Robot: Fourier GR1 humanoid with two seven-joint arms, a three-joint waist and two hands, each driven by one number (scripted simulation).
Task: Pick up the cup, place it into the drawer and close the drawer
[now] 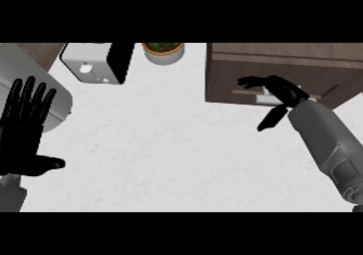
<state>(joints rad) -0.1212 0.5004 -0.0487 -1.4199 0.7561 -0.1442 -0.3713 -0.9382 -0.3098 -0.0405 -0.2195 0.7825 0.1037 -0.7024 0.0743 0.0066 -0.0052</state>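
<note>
Right hand (281, 92) sits at the front face of the wooden drawer unit (287, 72) in the upper right of the head view, fingers curled toward the pale metal handle (260, 97) there; the thumb points down and left, clear of the wood. Whether the fingers actually close round the handle cannot be told, as the hand covers most of it. Its grey forearm (331, 149) runs down to the lower right edge. Left hand (22, 124) rests at the left edge, fingers straight and upright, thumb out to the right, holding nothing. White table (162, 149) fills the middle of the view. Near the top edge stands a white and black appliance (99, 62), and just to its right a small potted plant (164, 52) in a pale pot. A grey curved surface (22, 74) lies behind the left hand. Cup: not visible anywhere in this view; its position cannot be established. Drawer front appears flush with the unit.
</note>
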